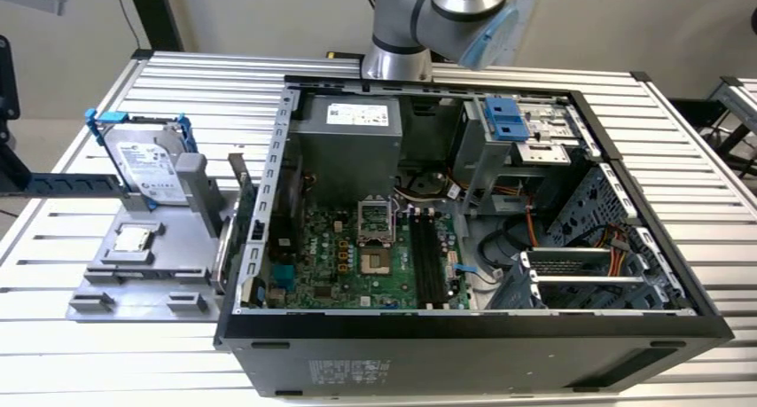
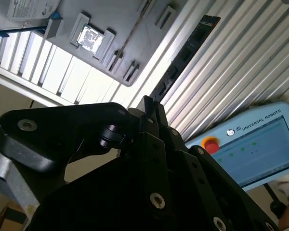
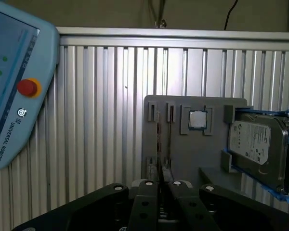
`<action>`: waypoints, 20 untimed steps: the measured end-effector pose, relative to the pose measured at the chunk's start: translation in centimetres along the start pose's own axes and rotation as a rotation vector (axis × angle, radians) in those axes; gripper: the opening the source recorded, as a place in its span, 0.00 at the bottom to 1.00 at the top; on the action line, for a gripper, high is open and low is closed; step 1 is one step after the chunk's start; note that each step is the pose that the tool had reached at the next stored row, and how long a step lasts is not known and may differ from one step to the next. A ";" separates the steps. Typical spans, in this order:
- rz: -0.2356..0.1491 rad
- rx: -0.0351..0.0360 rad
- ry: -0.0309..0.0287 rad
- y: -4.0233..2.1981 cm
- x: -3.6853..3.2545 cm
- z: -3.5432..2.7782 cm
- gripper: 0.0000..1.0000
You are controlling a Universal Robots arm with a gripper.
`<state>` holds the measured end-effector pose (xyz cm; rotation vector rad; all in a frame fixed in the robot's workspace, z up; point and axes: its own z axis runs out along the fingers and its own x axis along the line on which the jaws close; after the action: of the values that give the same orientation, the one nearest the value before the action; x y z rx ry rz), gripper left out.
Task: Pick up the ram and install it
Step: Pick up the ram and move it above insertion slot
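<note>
Holding: claw [image 3: 162, 185] closed on the middle of the ram [image 2: 183, 53], stick jutting straight out on both sides of it.
Ram: edge-on in the first wrist view, apart from the grey tray [image 1: 89, 305] at the exterior view's left.
Slots: black memory slots [image 1: 428, 256], lower middle of the exterior view, inside the open computer case [image 1: 473, 329].
Care: judged best carried level, grip firm, long edge parallel to slots, without brushing case walls.

Grey plastic holder tray [image 1: 142, 290]: ribbed aluminium table [image 1: 48, 247] free at nine o'clock, perforated metal computer-case wall [image 1: 269, 185] blocking at three o'clock.
</note>
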<state>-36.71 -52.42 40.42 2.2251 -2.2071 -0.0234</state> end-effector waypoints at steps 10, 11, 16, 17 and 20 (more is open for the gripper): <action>0.000 -0.0024 0.0001 -1.60 0.01 -0.04 0.00; 0.000 -0.0029 0.0001 -1.88 0.01 -0.04 0.00; 0.000 -0.0087 0.0001 -3.68 0.03 -0.07 0.00; 0.000 -0.0105 0.0000 -4.07 0.03 -0.08 0.00; 0.000 -0.0175 0.0000 -5.17 0.04 -0.09 0.00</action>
<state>-31.54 -52.42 40.43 2.2161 -2.1983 -0.0425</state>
